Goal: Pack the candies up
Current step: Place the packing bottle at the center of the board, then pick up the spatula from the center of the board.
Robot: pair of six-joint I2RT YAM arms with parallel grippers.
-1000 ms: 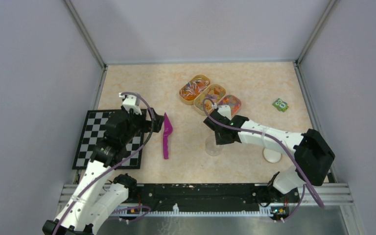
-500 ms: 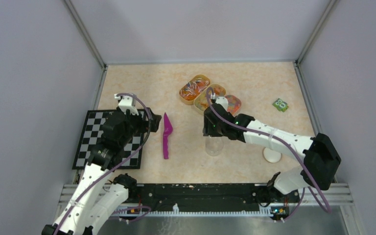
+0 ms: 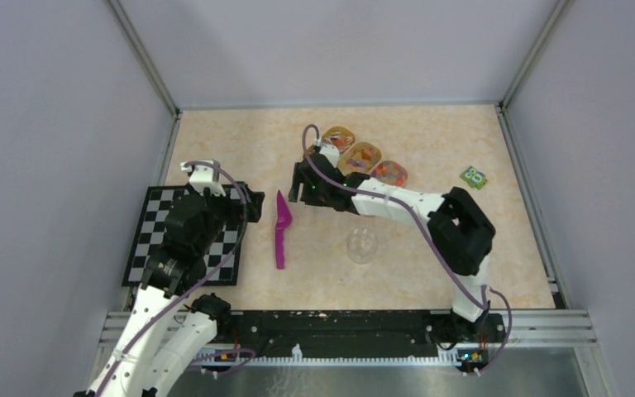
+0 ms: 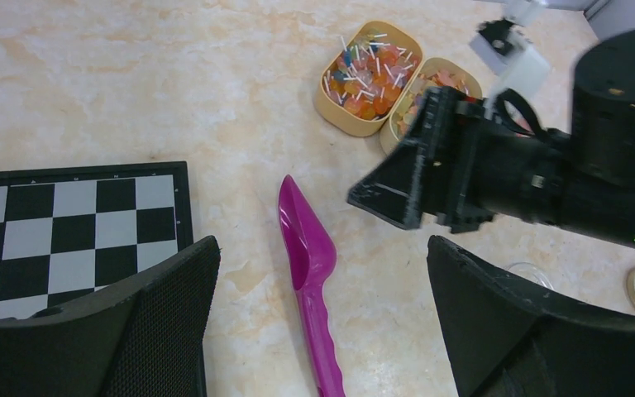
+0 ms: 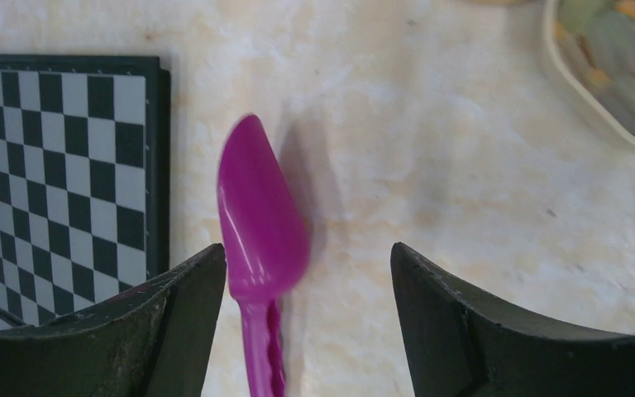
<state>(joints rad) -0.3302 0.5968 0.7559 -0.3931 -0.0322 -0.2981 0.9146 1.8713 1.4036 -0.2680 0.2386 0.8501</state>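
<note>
R fingers (image 5: 463, 331) spread wide, empty, above the scoop's (image 5: 260, 223) bowl end. L fingers (image 4: 157, 322) fully apart, holding nothing, just left of scoop by chessboard (image 4: 66, 223). Candies (image 3: 331, 149) in 3 trays (image 4: 324, 98) on bench (image 3: 430, 273), beyond scoop to its right.

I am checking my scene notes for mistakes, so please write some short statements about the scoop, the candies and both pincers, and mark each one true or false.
1. The purple scoop lies on the table, gripped by no pincer. True.
2. The left pincer is shut. False: it is open and empty.
3. The candies sit in tan trays. True.
4. The scoop rests on the chessboard. False: it lies beside it.
5. The right pincer is over the clear cup. False: it is open near the scoop's bowl, away from the cup.
</note>
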